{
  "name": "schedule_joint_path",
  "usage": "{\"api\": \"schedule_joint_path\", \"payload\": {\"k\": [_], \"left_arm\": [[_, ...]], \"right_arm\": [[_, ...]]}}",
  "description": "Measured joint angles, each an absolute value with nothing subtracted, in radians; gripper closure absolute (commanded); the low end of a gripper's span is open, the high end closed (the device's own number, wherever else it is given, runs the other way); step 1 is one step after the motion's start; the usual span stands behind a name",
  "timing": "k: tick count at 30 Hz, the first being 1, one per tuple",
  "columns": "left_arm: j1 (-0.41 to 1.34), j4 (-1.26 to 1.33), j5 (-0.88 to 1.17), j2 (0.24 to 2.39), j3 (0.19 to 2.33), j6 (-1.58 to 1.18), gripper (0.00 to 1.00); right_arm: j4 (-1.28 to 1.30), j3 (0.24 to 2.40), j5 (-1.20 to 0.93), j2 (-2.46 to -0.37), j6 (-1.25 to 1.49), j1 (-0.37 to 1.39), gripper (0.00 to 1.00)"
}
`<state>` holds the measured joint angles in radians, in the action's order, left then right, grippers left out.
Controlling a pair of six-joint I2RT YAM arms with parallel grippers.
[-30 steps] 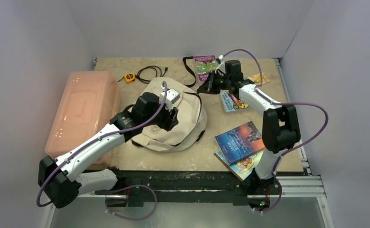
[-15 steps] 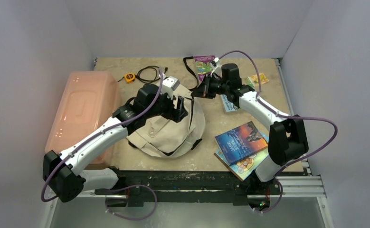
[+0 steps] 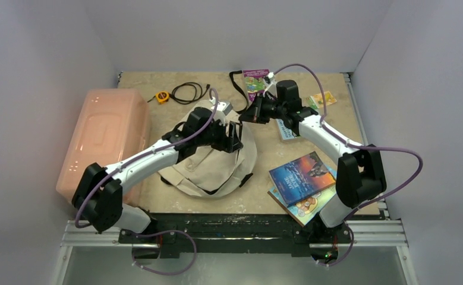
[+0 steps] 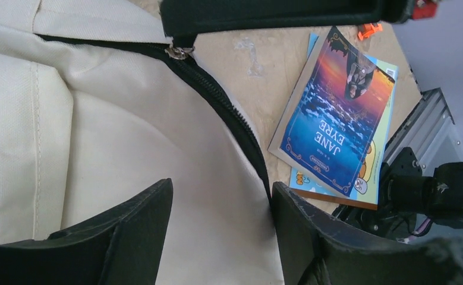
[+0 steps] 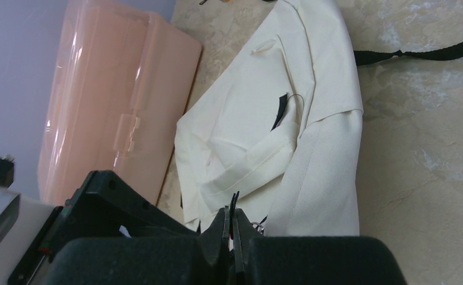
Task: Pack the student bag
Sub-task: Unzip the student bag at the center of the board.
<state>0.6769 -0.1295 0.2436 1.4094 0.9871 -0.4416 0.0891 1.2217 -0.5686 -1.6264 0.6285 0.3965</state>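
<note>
**Opening the bag before packing.** The student bag [image 3: 208,163] lies flat on the table [image 3: 139,80], a little left of centre and close to the near edge. The pink bin [image 3: 104,142] runs along the left edge beside it.

The right gripper [image 5: 233,219] reaches in from the far right with its fingers pressed together. It appears to be pinching the zipper pull [image 4: 178,52], though the grip itself is partly hidden. The left gripper [image 4: 220,208] hangs over the bag's right half with its fingers apart and nothing between them. One finger sits close to the black zipper [image 4: 229,113], and only cream cloth lies beneath.

The step in hand is probably running the zipper open, since the visible stretch is closed.

- Bring your left fingers down on the cloth just beside the teeth and brace it. A soft bag will slide or bunch rather than unzip.
- Draw the pull along the curve of the track, not upward, or the slider may jam.
- Steer clear of the Jane Eyre book [image 3: 300,177] near the near-right corner, which is likely waiting to be packed.
</note>
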Motion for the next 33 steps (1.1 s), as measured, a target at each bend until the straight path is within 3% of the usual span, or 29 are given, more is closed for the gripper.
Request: {"api": "schedule_joint_path", "payload": {"k": [7,13,28,33], "left_arm": [[0.622,-0.108,0.319,1.487,1.001,-0.486,0.87],[0.622,-0.219,0.264,1.454,1.051,-0.422,1.0],[0.609,-0.31,0.224,1.388,1.07,-0.346,1.0],[0.609,-0.325,0.234,1.392,1.072,-0.324,1.0]], "right_arm": [[0.09,1.213,-0.527,-1.616,0.624,0.43,1.0],[0.104,1.214,-0.489,-1.615,0.587,0.432,1.0],[0.229,1.559,-0.514,-1.956,0.514,0.405,1.0],[0.292,1.584,-0.485,-1.978,0.478,0.405,1.0]]}}
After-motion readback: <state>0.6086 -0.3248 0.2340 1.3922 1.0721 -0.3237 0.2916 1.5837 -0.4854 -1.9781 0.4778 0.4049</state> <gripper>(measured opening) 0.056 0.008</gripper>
